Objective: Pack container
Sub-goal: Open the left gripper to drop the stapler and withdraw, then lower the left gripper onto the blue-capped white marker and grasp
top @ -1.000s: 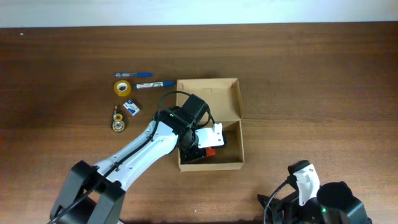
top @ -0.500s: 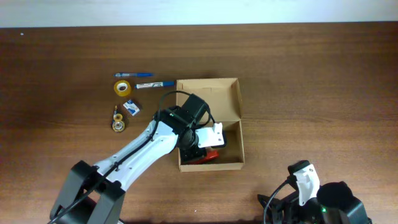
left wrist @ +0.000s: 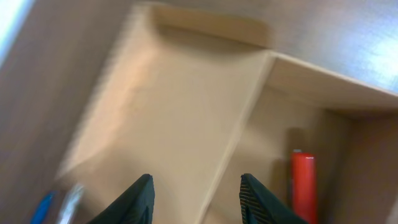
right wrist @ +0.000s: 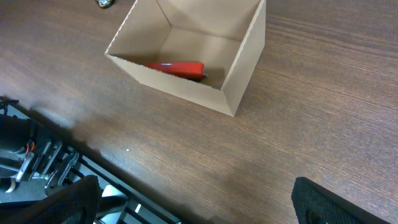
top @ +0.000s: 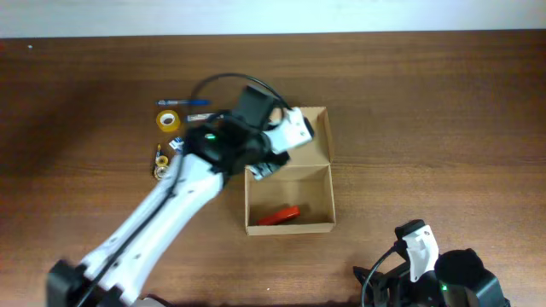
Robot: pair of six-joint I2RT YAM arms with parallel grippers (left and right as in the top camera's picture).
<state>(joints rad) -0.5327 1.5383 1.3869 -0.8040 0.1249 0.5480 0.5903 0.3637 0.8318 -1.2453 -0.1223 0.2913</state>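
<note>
The plain brown rectangular cardboard box (top: 332,194) sits on the dark wooden table (top: 426,111) with its hinged flap lid (top: 294,128) laid open at its far side, and a red oblong object (top: 277,214) lies alone against its near wall. The left gripper (left wrist: 196,180) hangs over the flap at the box's far left corner; its fingers (left wrist: 138,198) are parted about halfway and hold nothing. Left of the box lie a yellow tape roll (top: 168,120), a blue pen (top: 183,102) and a small gold-coloured roll (top: 160,168); other small pieces there are partly hidden by the arm. The right gripper (right wrist: 196,193) is parked well to the near right of the box, its dark fingers showing wide apart at the lower corners of its own view with nothing between them. With one item packed and the left fingers empty, the step in hand looks like fetching the next item. That calls for swinging left of the box, lowering squarely over one piece, probably the tape roll or the pen, closing on it, then lifting it over the box's left wall without catching the flap
</note>
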